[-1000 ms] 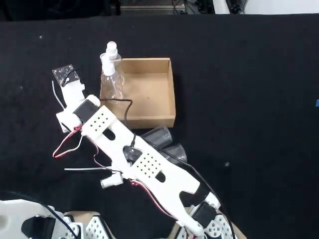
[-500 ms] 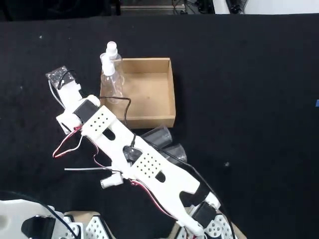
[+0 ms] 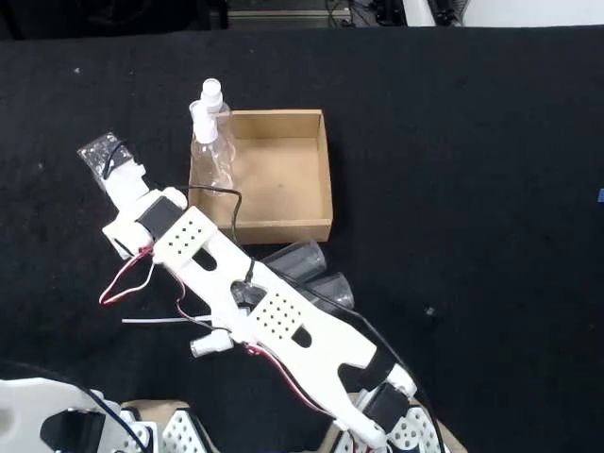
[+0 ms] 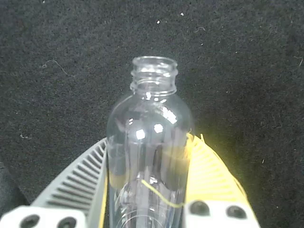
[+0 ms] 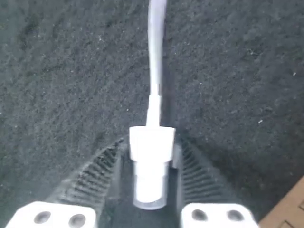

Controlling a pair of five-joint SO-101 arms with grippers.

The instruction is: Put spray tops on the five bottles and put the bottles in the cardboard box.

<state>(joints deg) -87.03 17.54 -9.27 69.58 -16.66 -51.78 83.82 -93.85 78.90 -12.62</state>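
Black felt-like table cover [image 3: 472,142], perhaps cables [image 3: 377,11] beyond its far edge

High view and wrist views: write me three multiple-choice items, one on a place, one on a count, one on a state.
1. Where do the two bottles with spray tops stand? A) at the cardboard box's far left corner B) flat in the box's middle C) on the floor
2. How many bottles lie on the table by the box's near wall? A) none B) two C) five
3. What state is the bottle in the left gripper in? A) spray top fitted B) neck open, no top C) crushed flat
1 A: they rise at that corner in the high view. 2 B: two clear bottles lie there, partly under the right arm. 3 B: the left wrist view shows a bare threaded neck.
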